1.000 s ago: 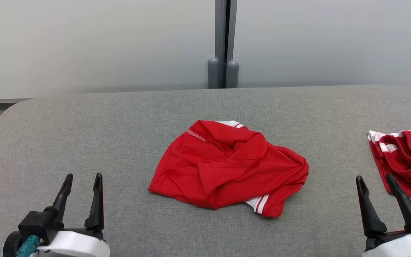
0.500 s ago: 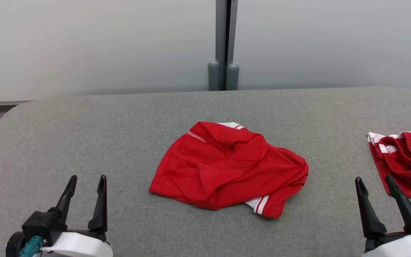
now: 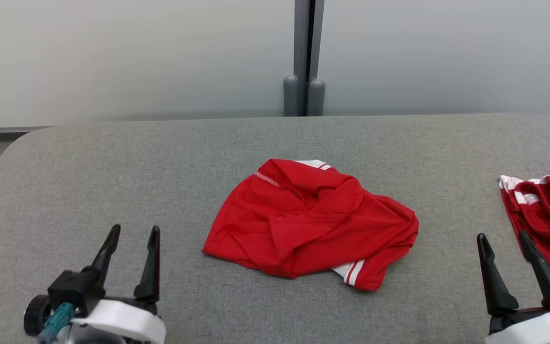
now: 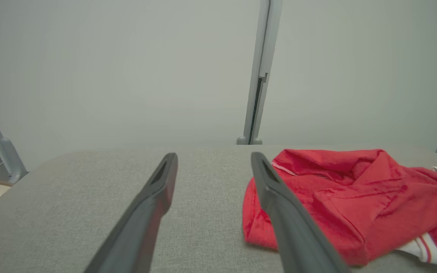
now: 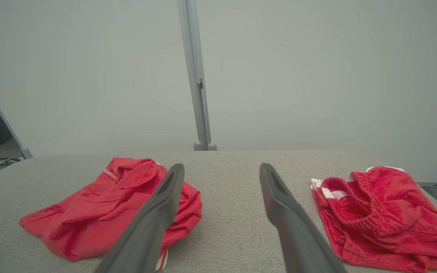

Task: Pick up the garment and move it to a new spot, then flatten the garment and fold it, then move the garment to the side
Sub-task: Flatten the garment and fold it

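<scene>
While the crumpled red garment [image 3: 311, 222] lay on the grey surface [image 3: 112, 167], the left gripper [image 3: 134, 229] and right gripper [image 3: 502, 236] gaped, holding nothing.

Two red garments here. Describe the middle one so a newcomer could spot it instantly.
On the grey table, look in line with the vertical post in the back wall. The crumpled red shirt lies mid-table; unlike the red shorts at the right edge, it has no elastic waistband.
</scene>
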Motion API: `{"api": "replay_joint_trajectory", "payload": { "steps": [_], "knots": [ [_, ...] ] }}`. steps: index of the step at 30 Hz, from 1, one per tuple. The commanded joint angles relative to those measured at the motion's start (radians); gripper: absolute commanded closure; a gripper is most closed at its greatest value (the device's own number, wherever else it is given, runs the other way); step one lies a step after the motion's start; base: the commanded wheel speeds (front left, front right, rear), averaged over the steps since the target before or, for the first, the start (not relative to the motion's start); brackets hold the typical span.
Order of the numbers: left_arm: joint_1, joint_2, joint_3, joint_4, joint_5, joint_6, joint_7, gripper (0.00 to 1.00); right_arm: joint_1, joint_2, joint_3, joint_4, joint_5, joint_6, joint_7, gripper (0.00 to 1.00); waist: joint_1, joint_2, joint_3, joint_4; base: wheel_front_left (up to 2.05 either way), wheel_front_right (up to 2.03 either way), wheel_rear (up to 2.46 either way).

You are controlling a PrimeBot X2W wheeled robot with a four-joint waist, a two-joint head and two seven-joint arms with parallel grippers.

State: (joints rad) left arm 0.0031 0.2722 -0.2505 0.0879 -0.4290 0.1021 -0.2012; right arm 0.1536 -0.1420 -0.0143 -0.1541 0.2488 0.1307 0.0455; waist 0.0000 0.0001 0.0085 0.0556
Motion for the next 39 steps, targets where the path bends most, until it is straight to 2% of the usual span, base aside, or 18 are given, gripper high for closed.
{"api": "replay_joint_trajectory", "payload": {
  "steps": [1, 4, 5, 8, 12, 17, 20, 27, 28, 29, 30, 35, 39],
  "knots": [
    [-0.042, -0.002, -0.011, -0.008, 0.013, -0.009, 0.002, 0.00, -0.010, 0.001, -0.002, -0.009, -0.001, 0.000, 0.005, 0.00, 0.0000, -0.0001, 0.009, -0.001, 0.00, 0.00, 0.00],
    [-0.100, -0.021, -0.062, 0.003, 0.023, -0.042, 0.027, 0.00, -0.020, 0.002, 0.001, -0.016, -0.002, 0.000, 0.005, 0.00, 0.0000, -0.0001, 0.036, -0.008, 0.00, 0.00, 0.00],
    [-0.157, -0.034, -0.102, 0.021, 0.028, -0.077, 0.049, 0.00, -0.034, 0.000, 0.007, -0.025, -0.001, 0.000, 0.006, 0.00, 0.0000, -0.0001, 0.064, -0.021, 0.00, 0.00, 0.00],
    [-0.243, -0.065, -0.162, 0.072, 0.029, -0.132, 0.088, 0.00, -0.051, 0.000, 0.013, -0.025, 0.001, 0.000, 0.003, 0.00, 0.0000, -0.0001, 0.100, -0.047, 0.00, 0.00, 0.00],
    [-0.342, -0.096, -0.215, 0.175, 0.015, -0.180, 0.149, 0.00, -0.083, 0.007, 0.033, -0.015, 0.008, 0.000, -0.005, 0.00, 0.0000, -0.0001, 0.154, -0.099, 0.00, 0.00, 0.00],
    [-0.441, -0.109, -0.262, 0.322, -0.008, -0.211, 0.237, 0.00, -0.104, 0.015, 0.040, 0.009, 0.014, 0.000, -0.027, 0.00, 0.0000, -0.0001, 0.202, -0.147, 0.00, 0.00, 0.00],
    [-0.494, -0.093, -0.285, 0.394, -0.018, -0.221, 0.285, 0.00, -0.118, 0.017, 0.042, 0.024, 0.017, 0.000, -0.041, 0.00, 0.0000, -0.0001, 0.223, -0.167, 0.00, 0.00, 0.00],
    [-0.553, -0.067, -0.327, 0.480, -0.063, -0.234, 0.372, 0.00, -0.138, 0.021, 0.047, 0.041, 0.024, 0.000, -0.061, 0.00, 0.0000, -0.0001, 0.244, -0.191, 0.00, 0.00, 0.00],
    [-0.558, -0.059, -0.336, 0.479, -0.068, -0.234, 0.382, 0.22, -0.138, 0.022, 0.044, 0.043, 0.026, 0.000, -0.065, 0.00, 0.0000, -0.0001, 0.246, -0.192, 0.00, 0.00, 0.00],
    [-0.559, -0.055, -0.341, 0.473, -0.084, -0.232, 0.389, 0.67, -0.137, 0.023, 0.041, 0.046, 0.029, 0.000, -0.067, 0.00, 0.0000, -0.0001, 0.247, -0.191, 0.00, 0.00, 0.00],
    [-0.558, -0.051, -0.348, 0.464, -0.097, -0.233, 0.394, 1.00, -0.136, 0.023, 0.040, 0.047, 0.030, 0.000, -0.068, 0.00, 0.0000, -0.0001, 0.248, -0.190, 0.00, 0.00, 0.00],
    [-0.567, -0.012, -0.379, 0.411, -0.115, -0.233, 0.396, 1.00, -0.139, 0.024, 0.030, 0.050, 0.040, 0.000, -0.074, 0.00, 0.0000, -0.0001, 0.249, -0.173, 0.00, 0.00, 0.00],
    [-0.563, 0.000, -0.369, 0.357, -0.120, -0.228, 0.350, 1.00, -0.145, 0.025, 0.023, 0.048, 0.039, 0.000, -0.073, 0.00, 0.0000, -0.0001, 0.244, -0.153, 0.00, 0.00, 0.00]
  ]
}}
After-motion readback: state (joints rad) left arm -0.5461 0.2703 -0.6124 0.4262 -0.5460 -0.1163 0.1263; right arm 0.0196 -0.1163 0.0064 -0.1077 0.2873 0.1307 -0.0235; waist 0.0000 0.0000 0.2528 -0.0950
